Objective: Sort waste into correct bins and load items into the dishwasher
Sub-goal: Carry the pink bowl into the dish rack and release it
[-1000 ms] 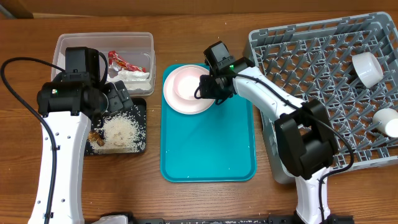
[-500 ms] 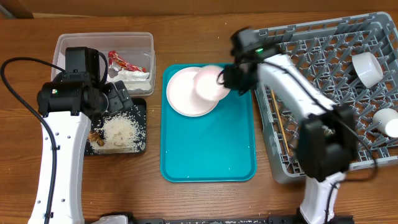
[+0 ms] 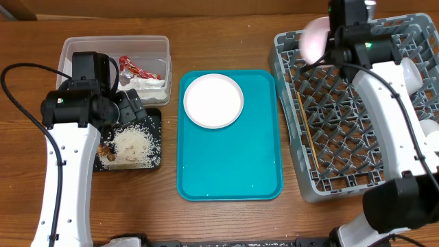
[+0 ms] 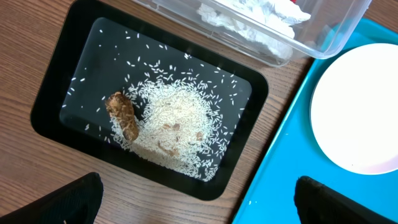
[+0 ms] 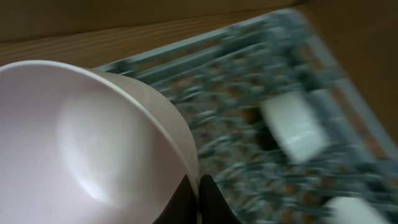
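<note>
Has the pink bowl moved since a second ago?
Yes. The pale pink round bowl left the round white plate, going right to the grey plastic rack's corner, in the right pincer.

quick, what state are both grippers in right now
left gripper: open, empty
right gripper: closed on the rim of a pale bowl

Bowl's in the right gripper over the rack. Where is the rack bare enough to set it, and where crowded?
The rack is bare through its middle and near rows, between the chopsticks along its left side and the dishes crowding its right edge. The bowl hides the far left corner. The teal tray is free below the plate.
</note>
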Robot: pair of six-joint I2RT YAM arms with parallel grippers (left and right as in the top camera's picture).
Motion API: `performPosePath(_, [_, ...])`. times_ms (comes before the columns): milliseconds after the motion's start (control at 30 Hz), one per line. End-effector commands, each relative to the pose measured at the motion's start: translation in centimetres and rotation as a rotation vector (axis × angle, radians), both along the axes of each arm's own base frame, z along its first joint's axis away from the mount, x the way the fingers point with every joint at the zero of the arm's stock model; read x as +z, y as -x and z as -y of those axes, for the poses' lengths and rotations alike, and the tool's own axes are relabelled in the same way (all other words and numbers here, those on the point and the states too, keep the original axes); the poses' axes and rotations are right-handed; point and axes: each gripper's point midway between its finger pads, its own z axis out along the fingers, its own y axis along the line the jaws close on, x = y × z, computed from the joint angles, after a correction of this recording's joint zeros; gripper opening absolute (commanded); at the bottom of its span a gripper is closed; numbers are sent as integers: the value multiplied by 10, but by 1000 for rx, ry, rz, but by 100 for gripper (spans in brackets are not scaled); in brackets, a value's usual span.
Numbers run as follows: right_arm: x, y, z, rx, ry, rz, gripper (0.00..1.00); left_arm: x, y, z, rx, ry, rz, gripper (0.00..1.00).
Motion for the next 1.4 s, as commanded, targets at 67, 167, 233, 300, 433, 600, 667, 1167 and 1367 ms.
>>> performPosePath(67, [42,20,90,-375,427,60,4,4,-2,-1,9,0,14,100])
performPosePath(167, [42,21,112,-461,484,72,4,4,-2,-1,9,0,14,100])
performPosePath(233, [39,20,122,-498,507,72,4,4,-2,-1,9,0,14,100])
performPosePath(300, [29,18,132,-518,514,52,4,4,-2,-1,9,0,14,100])
performPosePath(433, [-18,9,149,-524,537,-64,4,4,-2,-1,9,0,14,100])
performPosePath(600, [-61,-3,135,-464,507,-136,4,4,-2,-1,9,0,14,100])
performPosePath(667, [-74,-3,127,-447,487,-147,4,4,-2,-1,9,0,14,100])
performPosePath(1167, [-146,23,29,-262,177,-338,17,4,-2,-1,8,0,14,100])
performPosePath(1367, [-118,32,16,-230,86,-308,32,4,-2,-1,9,0,14,100])
